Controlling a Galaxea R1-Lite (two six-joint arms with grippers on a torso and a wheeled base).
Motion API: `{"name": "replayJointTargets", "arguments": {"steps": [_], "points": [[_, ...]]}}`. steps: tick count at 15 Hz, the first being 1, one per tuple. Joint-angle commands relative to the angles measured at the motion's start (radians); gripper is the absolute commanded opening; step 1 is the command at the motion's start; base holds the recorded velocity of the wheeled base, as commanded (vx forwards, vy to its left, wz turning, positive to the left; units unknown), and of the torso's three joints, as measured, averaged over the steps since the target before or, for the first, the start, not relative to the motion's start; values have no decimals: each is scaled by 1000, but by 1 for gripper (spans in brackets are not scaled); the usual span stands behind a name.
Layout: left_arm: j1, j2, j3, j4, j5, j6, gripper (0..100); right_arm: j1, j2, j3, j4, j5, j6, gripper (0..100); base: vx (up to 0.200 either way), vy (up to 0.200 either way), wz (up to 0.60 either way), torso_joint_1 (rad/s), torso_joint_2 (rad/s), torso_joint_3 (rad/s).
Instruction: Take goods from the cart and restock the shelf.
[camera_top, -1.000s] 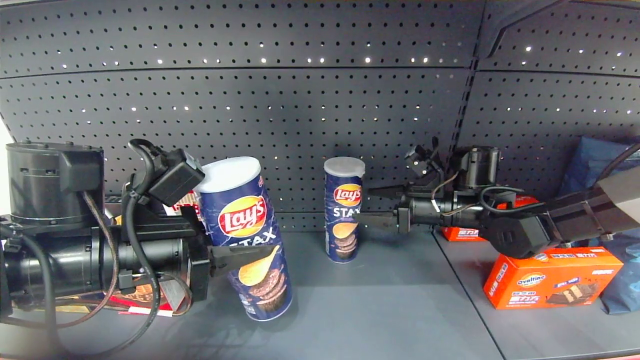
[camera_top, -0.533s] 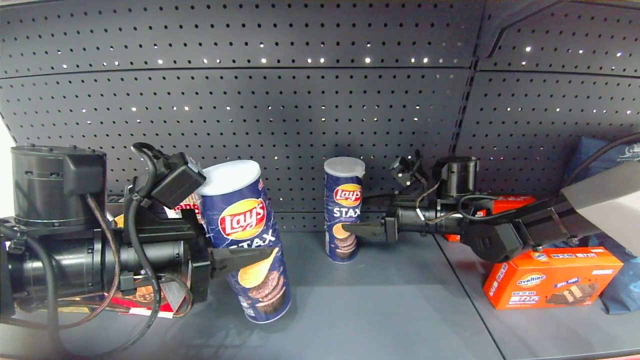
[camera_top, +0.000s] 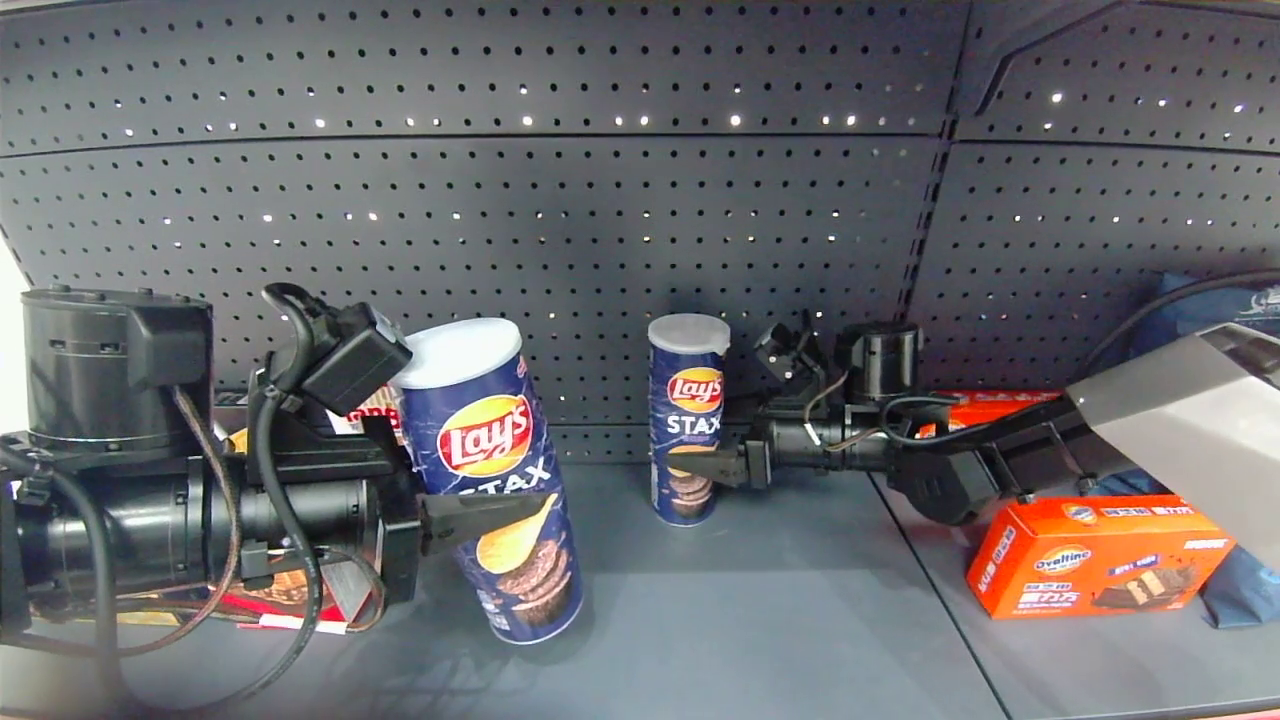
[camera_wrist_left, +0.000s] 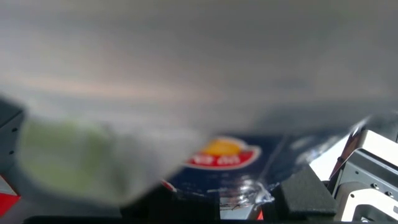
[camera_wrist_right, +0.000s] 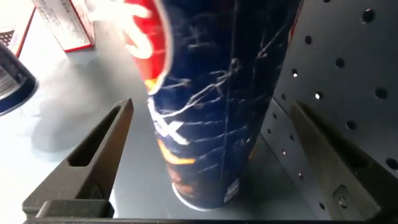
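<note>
A dark blue chips can (camera_top: 490, 480) with a white lid leans tilted at the front left of the grey shelf (camera_top: 780, 620). My left gripper (camera_top: 480, 510) is shut on its middle, and the can's label (camera_wrist_left: 227, 154) looks blurred up close. A second, matching chips can (camera_top: 688, 430) stands upright near the pegboard back wall. My right gripper (camera_top: 708, 462) is open beside it from the right. In the right wrist view this can (camera_wrist_right: 211, 99) stands between the two spread fingers (camera_wrist_right: 96, 155), whose inner faces are clear of it.
An orange box (camera_top: 1100, 555) lies on the right shelf section, with another orange box (camera_top: 985, 405) behind the right arm. Blue bags (camera_top: 1240, 590) sit at the far right. Red and white packs (camera_top: 290, 600) lie under the left arm. The pegboard wall (camera_top: 600, 220) closes the back.
My right gripper has moved left and slightly down, from beside the back can to straddling it. The left gripper and its tilted can have stayed almost still.
</note>
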Motion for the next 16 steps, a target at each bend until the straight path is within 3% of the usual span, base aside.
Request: {"name": "replayJointTargets", "arguments": {"steps": [1, 7, 8, 11, 16], "points": [[1, -2, 5, 0, 0, 0, 0, 11, 36, -31, 0, -3, 0, 100, 0, 0, 0, 0, 0, 0], [1, -5, 8, 0, 5, 0, 0, 23, 79, -68, -9, 9, 0, 100, 0, 0, 0, 0, 0, 0], [3, -5, 11, 0, 5, 0, 0, 25, 86, -56, -63, -2, 1, 0, 0, 0, 0, 0, 0, 0], [1, -5, 11, 0, 5, 0, 0, 25, 69, 9, -129, -2, 6, 0, 0, 0, 0, 0, 0, 0], [1, -6, 42, 0, 5, 0, 0, 38, -35, 59, -121, -5, 21, 0, 0, 0, 0, 0, 0, 0]]}}
